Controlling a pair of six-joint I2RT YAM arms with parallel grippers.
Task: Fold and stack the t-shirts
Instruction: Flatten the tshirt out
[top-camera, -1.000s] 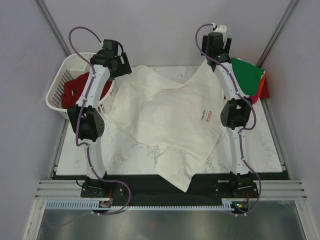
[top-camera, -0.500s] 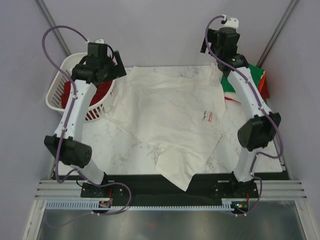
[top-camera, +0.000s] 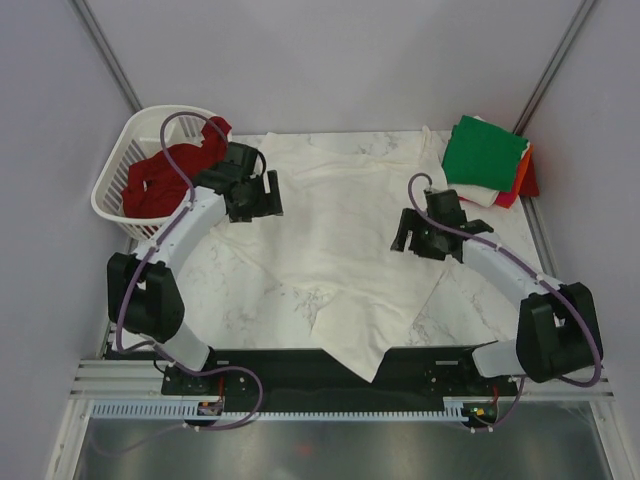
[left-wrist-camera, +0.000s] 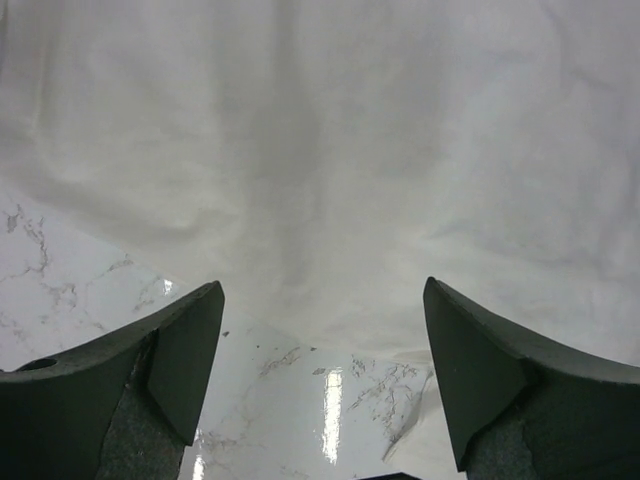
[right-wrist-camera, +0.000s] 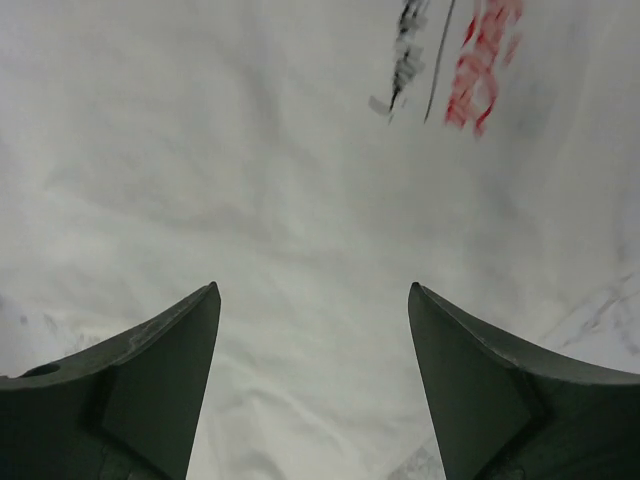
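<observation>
Top external: the white tee (top-camera: 340, 230) is spread across the middle of the bench (top-camera: 250, 290), with one corner spilling off the 6 o'clock edge. Pretty flat, a few wrinkles.
Left pincer (top-camera: 255, 195): over the tee's 10 o'clock edge, jaws wide, nothing in them. Its wrist cam shows the cloth edge and bare bench between the fingers (left-wrist-camera: 110, 390).
Right pincer (top-camera: 420, 232): over the tee's 3 o'clock side, jaws wide, also empty. Its wrist cam looks down on plain cloth, with the red print (right-wrist-camera: 480, 70) just beyond.
Why there: my guess is they're parked on opposite sides so both can pinch the cloth at once and carry a fold across. Neither has a hold on anything.
Green tee (top-camera: 485, 150): folded, at 2 o'clock on the bench, lying on other folded ones. An orange tee (top-camera: 527, 170) peeks out at its right. It looks like the done pile, tucked in the corner clear of the folding area.
Red tee (top-camera: 165, 175): bunched in the basket (top-camera: 115, 190) at 10 o'clock, part of it draped over the rim. Probably waiting its turn.
Progress: folding of the white one hasn't started, I'd say.
</observation>
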